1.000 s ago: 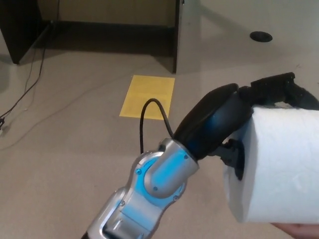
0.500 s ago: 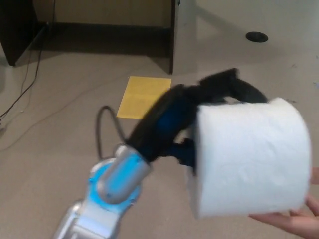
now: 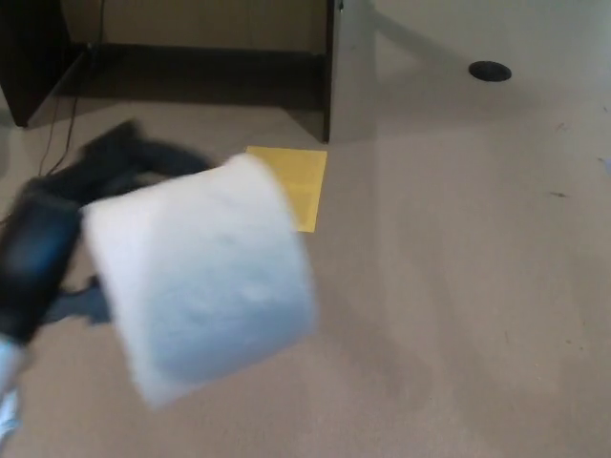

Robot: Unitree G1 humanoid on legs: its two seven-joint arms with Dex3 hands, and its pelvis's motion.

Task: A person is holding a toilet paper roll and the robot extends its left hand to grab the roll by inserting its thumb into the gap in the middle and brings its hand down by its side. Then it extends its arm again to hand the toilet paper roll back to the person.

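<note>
Black and blurred, the robot's left hand (image 3: 57, 239) sits at the left edge of the head view, clamped on the toilet paper roll (image 3: 200, 286). Dark fingers (image 3: 134, 153) reach over the top of the roll; the thumb is only partly seen, so I judge only that it is inside the middle gap, on the hidden left end of the roll. The roll is white, tilted, and hangs in the air over the beige carpet floor (image 3: 458, 286), touching nothing else. Just behind its upper right corner lies a yellow paper sheet (image 3: 296, 181) on the floor. Further right stands the edge of a dark desk panel (image 3: 330, 67), and a small round black disc (image 3: 489, 71) lies on the floor far right. No person's hand is in view, and neither is the right hand.

I judge that the step in hand is carrying the roll to the robot's side. The next move calls for a firm grip, so the roll does not slip off the thumb, and later for extending the arm toward the person.
</note>
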